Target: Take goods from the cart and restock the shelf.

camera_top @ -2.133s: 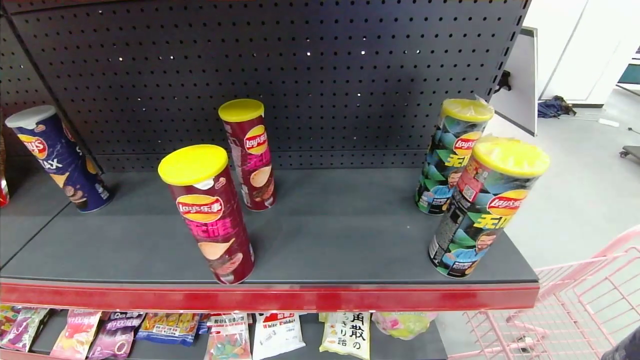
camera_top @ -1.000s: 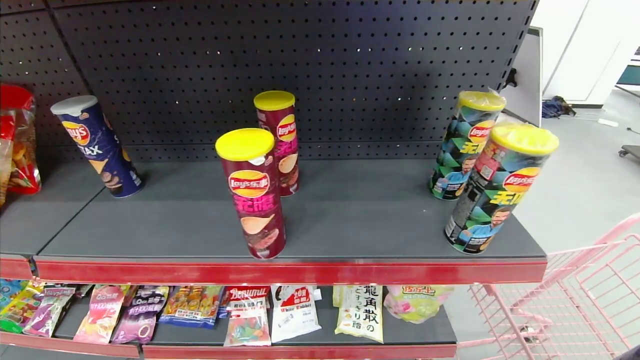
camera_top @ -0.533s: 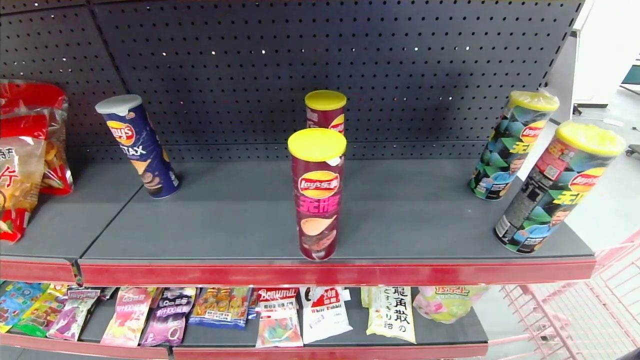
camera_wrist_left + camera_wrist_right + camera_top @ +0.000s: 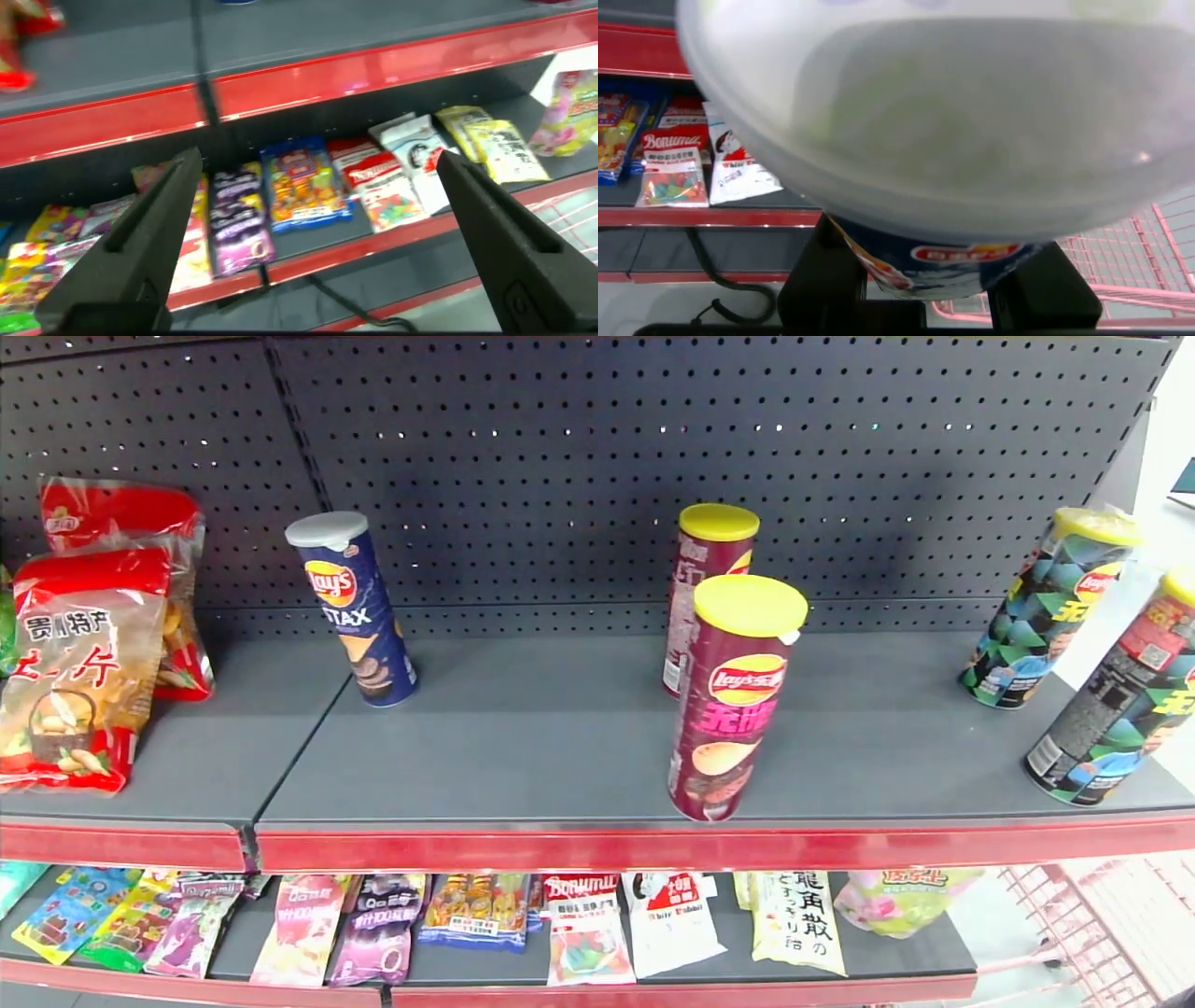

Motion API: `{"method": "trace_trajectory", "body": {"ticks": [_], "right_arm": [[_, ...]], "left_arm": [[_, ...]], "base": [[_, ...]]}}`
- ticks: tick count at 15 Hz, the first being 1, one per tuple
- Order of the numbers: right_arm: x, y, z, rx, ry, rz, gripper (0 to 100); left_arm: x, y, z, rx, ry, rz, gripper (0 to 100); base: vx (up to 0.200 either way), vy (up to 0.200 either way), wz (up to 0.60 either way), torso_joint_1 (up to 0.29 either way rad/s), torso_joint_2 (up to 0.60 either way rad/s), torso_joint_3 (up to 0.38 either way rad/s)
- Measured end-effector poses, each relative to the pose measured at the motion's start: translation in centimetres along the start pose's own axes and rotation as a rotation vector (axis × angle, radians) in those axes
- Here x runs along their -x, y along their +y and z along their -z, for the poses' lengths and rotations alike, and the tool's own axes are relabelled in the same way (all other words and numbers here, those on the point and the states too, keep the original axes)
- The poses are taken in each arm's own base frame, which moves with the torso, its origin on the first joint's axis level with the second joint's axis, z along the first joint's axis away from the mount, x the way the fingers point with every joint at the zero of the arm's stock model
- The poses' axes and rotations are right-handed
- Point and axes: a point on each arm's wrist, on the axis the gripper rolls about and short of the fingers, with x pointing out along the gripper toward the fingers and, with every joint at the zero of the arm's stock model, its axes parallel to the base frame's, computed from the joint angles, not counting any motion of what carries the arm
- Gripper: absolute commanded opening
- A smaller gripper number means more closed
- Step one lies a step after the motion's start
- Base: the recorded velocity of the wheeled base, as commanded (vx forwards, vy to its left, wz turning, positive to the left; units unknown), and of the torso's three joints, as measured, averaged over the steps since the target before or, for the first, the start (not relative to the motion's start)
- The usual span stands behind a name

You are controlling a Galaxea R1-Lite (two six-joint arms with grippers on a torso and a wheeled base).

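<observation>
In the right wrist view, my right gripper [image 4: 934, 280] is shut on a blue chip can [image 4: 962, 261] whose pale grey lid [image 4: 934, 103] sits close to the camera. My left gripper [image 4: 318, 157] is open and holds nothing; it faces the lower shelf's snack packets [image 4: 299, 182]. On the grey shelf [image 4: 560, 747] stand a blue can [image 4: 355, 607] at the back left, two maroon yellow-lidded cans [image 4: 738, 700] [image 4: 705, 579] in the middle, and two green-black cans [image 4: 1050, 607] [image 4: 1116, 709] at the right.
Red snack bags [image 4: 84, 663] lean on the shelf section to the left. Several flat packets [image 4: 579, 924] line the lower shelf. The pink wire cart [image 4: 1102, 933] stands at the lower right. Open shelf surface lies between the blue can and the maroon cans.
The head view has swung left, so the whole picture shifted right and the red bags came into sight. The cans themselves have not moved on the shelf.
</observation>
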Motion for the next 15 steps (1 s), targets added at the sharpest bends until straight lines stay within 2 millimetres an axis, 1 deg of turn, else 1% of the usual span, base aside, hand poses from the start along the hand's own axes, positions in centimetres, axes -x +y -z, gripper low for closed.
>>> {"method": "trace_trajectory", "body": {"ticks": [7, 15], "right_arm": [[0.06, 0.01, 0.12, 0.002, -0.003, -0.001, 0], [0.23, 0.06, 0.86, 0.005, -0.008, -0.006, 0]], "left_arm": [[0.0, 0.0, 0.01, 0.0, 0.001, 0.0, 100], [0.0, 0.0, 0.01, 0.0, 0.001, 0.0, 100]], "base": [[0.0, 0.2, 0.0, 0.0, 0.0, 0.004], [0.0, 0.2, 0.0, 0.003, 0.0, 0.003]]}}
